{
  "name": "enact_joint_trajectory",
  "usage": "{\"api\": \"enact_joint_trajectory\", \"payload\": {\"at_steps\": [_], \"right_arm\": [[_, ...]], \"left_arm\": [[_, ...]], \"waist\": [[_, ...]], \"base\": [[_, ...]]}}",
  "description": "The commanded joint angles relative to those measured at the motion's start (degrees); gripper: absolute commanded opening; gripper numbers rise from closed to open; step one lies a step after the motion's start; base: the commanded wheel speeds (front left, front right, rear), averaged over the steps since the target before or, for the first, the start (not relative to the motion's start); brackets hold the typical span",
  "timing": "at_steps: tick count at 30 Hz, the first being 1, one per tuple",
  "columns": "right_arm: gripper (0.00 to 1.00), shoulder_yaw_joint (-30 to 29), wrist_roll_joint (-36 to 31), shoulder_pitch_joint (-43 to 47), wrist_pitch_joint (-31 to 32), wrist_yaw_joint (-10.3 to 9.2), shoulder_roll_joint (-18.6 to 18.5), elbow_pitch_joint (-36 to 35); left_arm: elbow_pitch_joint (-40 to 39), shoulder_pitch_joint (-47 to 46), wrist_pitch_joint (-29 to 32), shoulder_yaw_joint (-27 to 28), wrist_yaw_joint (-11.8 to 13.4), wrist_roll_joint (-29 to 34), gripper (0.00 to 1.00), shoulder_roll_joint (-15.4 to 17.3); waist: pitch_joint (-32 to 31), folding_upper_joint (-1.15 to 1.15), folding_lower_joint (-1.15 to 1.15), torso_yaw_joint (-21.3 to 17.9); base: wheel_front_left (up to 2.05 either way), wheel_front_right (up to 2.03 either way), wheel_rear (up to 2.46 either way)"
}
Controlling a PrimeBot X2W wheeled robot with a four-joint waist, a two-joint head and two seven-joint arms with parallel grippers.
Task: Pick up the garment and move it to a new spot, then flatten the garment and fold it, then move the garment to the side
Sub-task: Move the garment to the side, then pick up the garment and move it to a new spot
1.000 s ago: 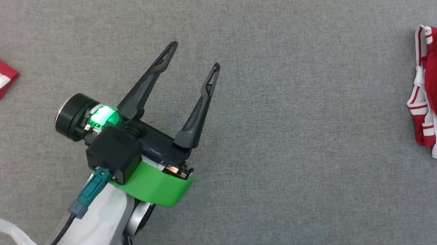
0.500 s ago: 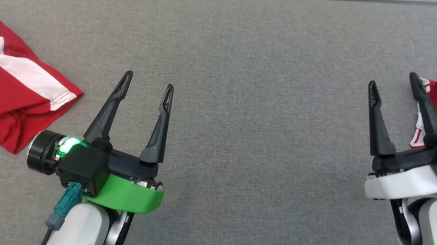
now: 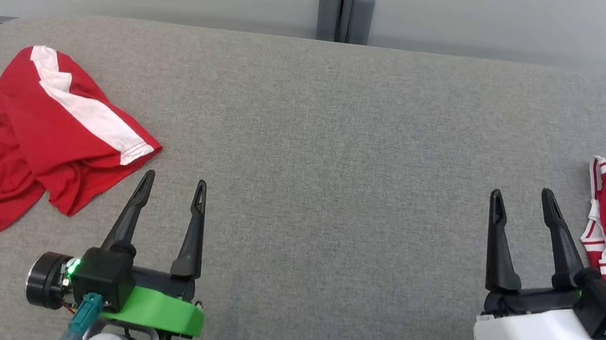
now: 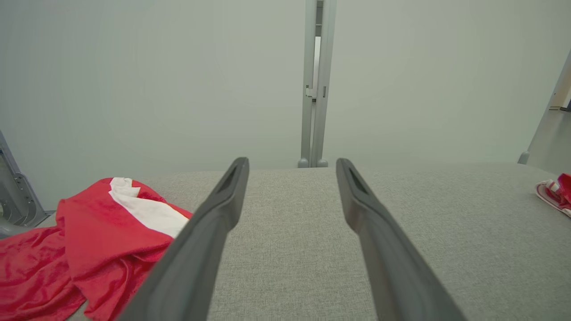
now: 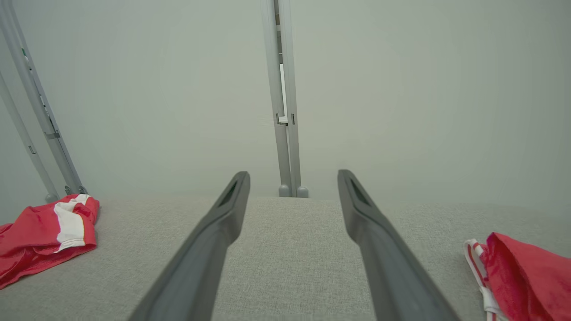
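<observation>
The left gripper (image 3: 175, 179) and right gripper (image 3: 522, 192) held their fingers open and empty over the grey fabric-covered desk (image 3: 343, 140). The crumpled red garment with a white stripe (image 3: 39, 145) lay at the desk's left edge. A shallow, single-layer pinch there risked dragging it off that edge.

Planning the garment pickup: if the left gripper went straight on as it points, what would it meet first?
Likely nothing: the left gripper points along bare grey table; the crumpled garment lies off to its left.
</observation>
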Motion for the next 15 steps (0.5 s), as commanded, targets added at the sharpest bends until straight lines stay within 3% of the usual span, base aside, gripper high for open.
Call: {"api": "enact_joint_trajectory", "payload": {"at_steps": [1, 15], "right_arm": [[1.00, -0.4, 0.5, 1.0, 0.0, -0.11, 0.2, -0.3], [1.00, 1.3, 2.4, 2.1, 0.0, -0.11, 0.4, -0.2]], "left_arm": [[0.3, 0.9, 0.0, 0.2, 0.2, 0.4, 1.00, 0.0], [0.7, 1.3, 0.0, -0.6, 1.1, -0.7, 1.00, 0.0]], "waist": [[-0.5, 0.00, 0.00, 0.2], [-1.3, 0.00, 0.00, -0.4]], "base": [[0.00, 0.00, 0.00], [0.00, 0.00, 0.00]]}}
